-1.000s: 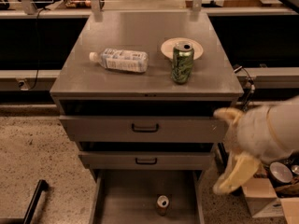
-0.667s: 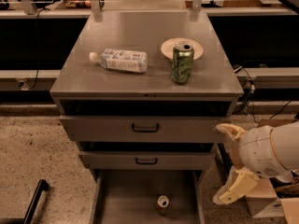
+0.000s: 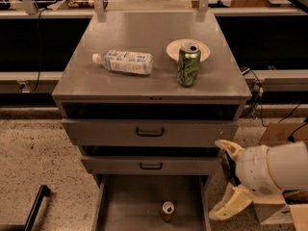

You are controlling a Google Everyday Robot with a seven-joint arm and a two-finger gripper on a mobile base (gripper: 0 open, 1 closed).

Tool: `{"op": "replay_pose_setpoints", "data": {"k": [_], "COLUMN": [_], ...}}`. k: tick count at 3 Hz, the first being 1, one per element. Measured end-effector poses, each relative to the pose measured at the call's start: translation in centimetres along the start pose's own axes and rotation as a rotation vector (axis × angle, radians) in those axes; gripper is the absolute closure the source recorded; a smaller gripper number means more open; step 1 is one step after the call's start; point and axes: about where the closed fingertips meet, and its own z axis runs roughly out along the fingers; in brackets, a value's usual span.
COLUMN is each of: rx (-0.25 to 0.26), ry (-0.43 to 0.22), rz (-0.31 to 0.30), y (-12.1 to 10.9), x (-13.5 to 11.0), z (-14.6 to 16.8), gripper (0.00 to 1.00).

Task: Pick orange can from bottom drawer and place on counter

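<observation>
The orange can point(image 3: 167, 211) stands upright on the floor of the open bottom drawer point(image 3: 127, 203), near its front middle, with its silver top facing up. My gripper point(image 3: 225, 178) hangs at the lower right, beside the drawer's right edge and above and to the right of the can. It is open and empty, with one cream finger point(image 3: 228, 148) up and the other low. The counter point(image 3: 144, 35) is the grey metal cabinet top above.
On the counter lie a plastic water bottle point(image 3: 124, 62) on its side, a green patterned can point(image 3: 188, 64) and a white plate point(image 3: 175, 49) behind it. The two upper drawers with black handles point(image 3: 149, 132) are closed. A cardboard box point(image 3: 281, 211) stands at the right.
My arm and gripper have dropped lower and drawn slightly to the left, beside the bottom drawer. The orange can and the things on the counter have not moved.
</observation>
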Motion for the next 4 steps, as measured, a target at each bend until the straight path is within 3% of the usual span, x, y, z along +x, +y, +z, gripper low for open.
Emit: {"op": "replay_pose_setpoints", "data": {"k": [1, 2, 3, 4], "rx": [0.086, 0.139, 0.11, 0.11], "ry": [-0.142, -0.236, -0.287, -0.287], "rz": [0.086, 0.073, 0.05, 0.05], "y": [0.4, 0.4, 1.4, 1.5], "x": [6.2, 11.1, 12.5, 12.5], "z": [3.8, 6.7, 9.4, 9.4], "gripper": [0.0, 0.0, 0.0, 0.0]}}
